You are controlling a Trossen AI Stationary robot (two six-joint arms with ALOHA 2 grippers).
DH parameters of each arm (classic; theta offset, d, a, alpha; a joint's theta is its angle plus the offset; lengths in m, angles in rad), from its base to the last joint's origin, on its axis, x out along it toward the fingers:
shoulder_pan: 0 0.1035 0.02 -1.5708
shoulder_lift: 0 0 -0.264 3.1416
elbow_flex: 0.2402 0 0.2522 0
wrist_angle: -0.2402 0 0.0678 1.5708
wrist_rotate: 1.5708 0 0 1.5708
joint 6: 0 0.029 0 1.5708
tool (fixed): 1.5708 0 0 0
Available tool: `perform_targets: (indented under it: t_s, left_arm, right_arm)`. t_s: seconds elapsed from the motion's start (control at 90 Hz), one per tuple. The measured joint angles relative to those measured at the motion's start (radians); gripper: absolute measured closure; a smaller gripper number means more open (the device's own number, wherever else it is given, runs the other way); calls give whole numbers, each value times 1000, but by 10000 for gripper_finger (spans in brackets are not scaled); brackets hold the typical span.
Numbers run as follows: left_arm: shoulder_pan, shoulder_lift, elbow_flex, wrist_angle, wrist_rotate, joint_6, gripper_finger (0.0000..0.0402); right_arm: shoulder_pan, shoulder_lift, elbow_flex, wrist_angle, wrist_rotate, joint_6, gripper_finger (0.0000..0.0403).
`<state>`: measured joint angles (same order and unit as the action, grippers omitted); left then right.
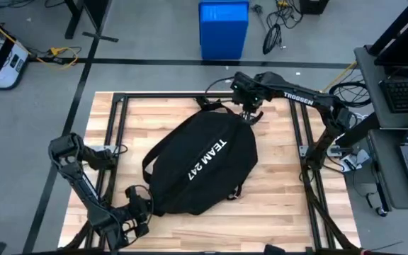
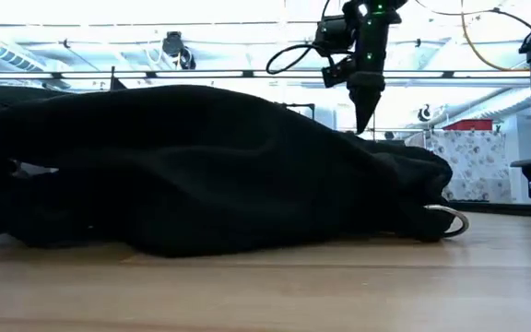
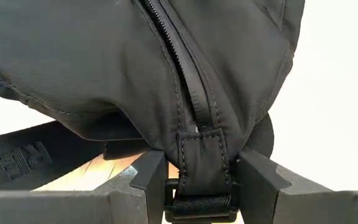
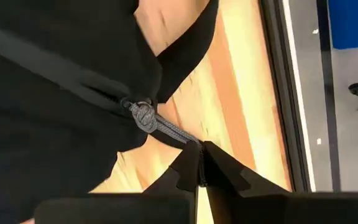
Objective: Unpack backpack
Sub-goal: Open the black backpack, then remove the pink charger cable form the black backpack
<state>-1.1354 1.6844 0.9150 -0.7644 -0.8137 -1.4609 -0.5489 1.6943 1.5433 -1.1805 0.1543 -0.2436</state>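
We are at the opening step — the large black fabric backpack with white "TEAM 247" lettering (image 1: 202, 164) lies flat in the middle of the wooden table (image 1: 282, 212), its zipper not yet undone. Our right gripper (image 4: 201, 163) reaches down at the far end of the bag, fingers pinched tight on the grey zipper cord (image 4: 166, 129). Our left gripper (image 3: 201, 177), low at the near-left corner, clamps the bottom strap tab (image 3: 202, 163). Next we judge the right arm must draw the cord along the zipper while the left one anchors.
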Motion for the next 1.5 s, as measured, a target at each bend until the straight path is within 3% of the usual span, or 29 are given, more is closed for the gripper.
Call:
perform_targets:
  t_s: [0.378,0.578,0.7,0.856,0.978,1.189,1.5]
  left_arm:
    - [-1,0,0,4,-6,0,267]
    - [0,0,0,-1,-18,2,267]
    - [0,0,0,-3,-50,20,267]
    - [2,0,0,-4,-74,29,267]
    - [2,0,0,-3,-106,45,267]
    - [3,0,0,-3,-116,58,267]
    - [4,0,0,-2,-122,58,267]
  right_arm:
    - [55,-13,2,3,8,24,311]
    - [187,-39,4,98,-212,98,300]
    - [342,-18,4,188,-239,47,300]
    - [507,55,4,243,-223,-55,300]
    - [577,144,4,263,-126,-97,300]
    - [569,248,6,329,-34,-117,298]
    - [527,222,59,366,11,-191,261]
